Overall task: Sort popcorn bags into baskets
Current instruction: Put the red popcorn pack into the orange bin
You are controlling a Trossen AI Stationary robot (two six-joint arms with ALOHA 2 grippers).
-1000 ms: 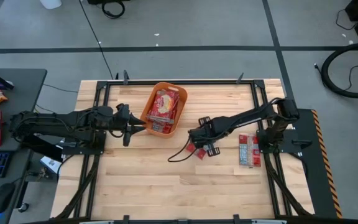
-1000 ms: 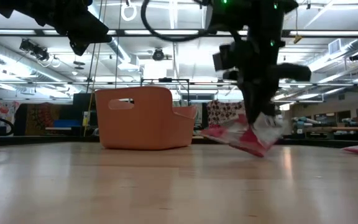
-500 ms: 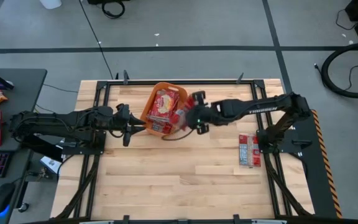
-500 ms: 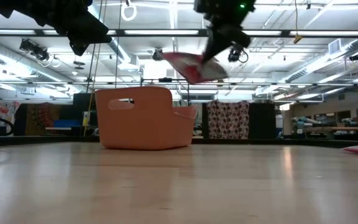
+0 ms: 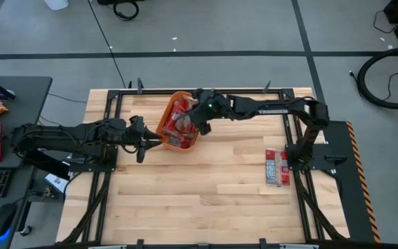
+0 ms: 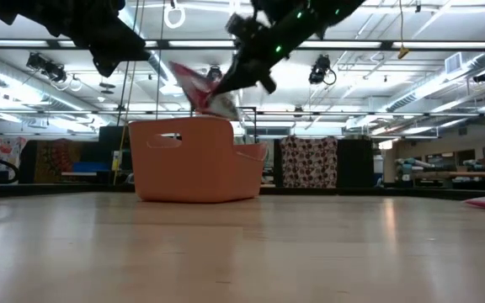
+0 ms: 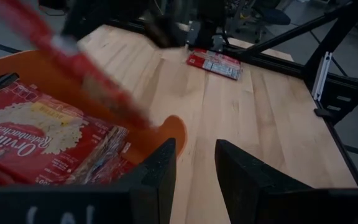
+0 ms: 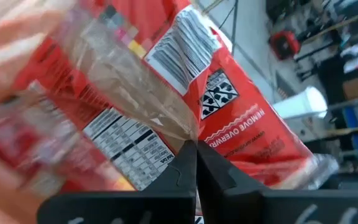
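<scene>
Right gripper, pinched shut on a popcorn bag, has swung from the table's middle to just above the orange basket at upper centre of the high view, so a drop looks imminent. Left gripper waits with a narrow gap at the basket's left side, while one more bag lies at right.

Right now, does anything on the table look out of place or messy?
Nothing stands out. The right tool holds one popcorn bag tilted above the orange basket, which already has bags inside. A single bag lies near the right arm's base. The left tool waits beside the basket.
</scene>
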